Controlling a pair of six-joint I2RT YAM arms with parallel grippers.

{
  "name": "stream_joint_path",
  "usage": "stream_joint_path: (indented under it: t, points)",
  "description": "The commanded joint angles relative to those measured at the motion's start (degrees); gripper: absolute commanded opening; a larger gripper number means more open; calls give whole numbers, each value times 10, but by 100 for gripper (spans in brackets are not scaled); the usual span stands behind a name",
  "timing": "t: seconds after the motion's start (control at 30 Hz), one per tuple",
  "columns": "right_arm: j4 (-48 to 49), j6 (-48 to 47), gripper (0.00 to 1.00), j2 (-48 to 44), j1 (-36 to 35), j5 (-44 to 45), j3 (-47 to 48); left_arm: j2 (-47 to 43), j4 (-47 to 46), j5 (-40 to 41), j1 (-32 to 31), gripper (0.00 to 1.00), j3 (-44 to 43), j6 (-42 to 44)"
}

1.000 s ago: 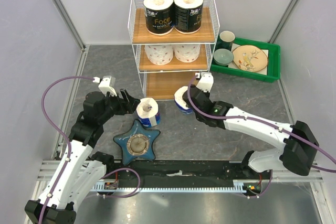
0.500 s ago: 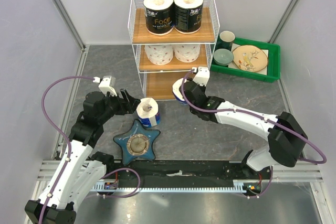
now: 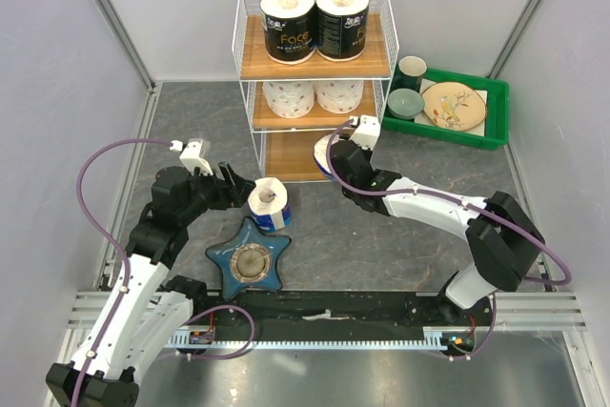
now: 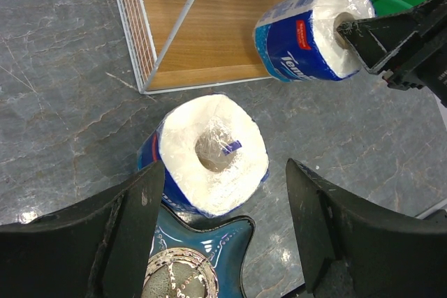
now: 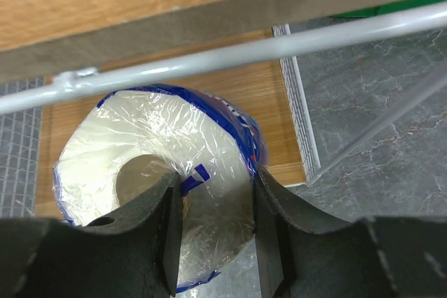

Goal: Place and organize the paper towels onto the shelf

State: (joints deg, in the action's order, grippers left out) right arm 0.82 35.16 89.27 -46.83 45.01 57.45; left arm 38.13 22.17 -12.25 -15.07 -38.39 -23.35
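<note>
The shelf holds two black paper towels on its top tier and two white ones on the middle tier. My right gripper is shut on a blue-white roll at the front of the bottom tier. In the right wrist view one finger sits in that roll's core and the other outside its wall, the gripper just under the shelf's wire rail. Another blue-white roll stands upright on the table. My left gripper hangs open above and to the left of it, not touching.
A blue star-shaped dish lies right next to the standing roll, toward the arms. A green tray with cups and a plate sits right of the shelf. The bottom tier's wood is bare behind the held roll.
My right arm has carried its blue-white roll further from the arm bases and left, up to the shelf's bottom tier. The left arm and the standing roll have not moved.
</note>
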Motion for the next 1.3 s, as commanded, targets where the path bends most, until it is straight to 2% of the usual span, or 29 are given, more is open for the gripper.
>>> stream_joint_path:
  t: [0.0, 1.27]
  points:
    - [57, -11, 41, 12, 8, 6, 21, 0, -21, -11, 5, 77, 0, -17]
    - [67, -43, 42, 107, 42, -33, 91, 2, -23, -19, 14, 77, 1, -18]
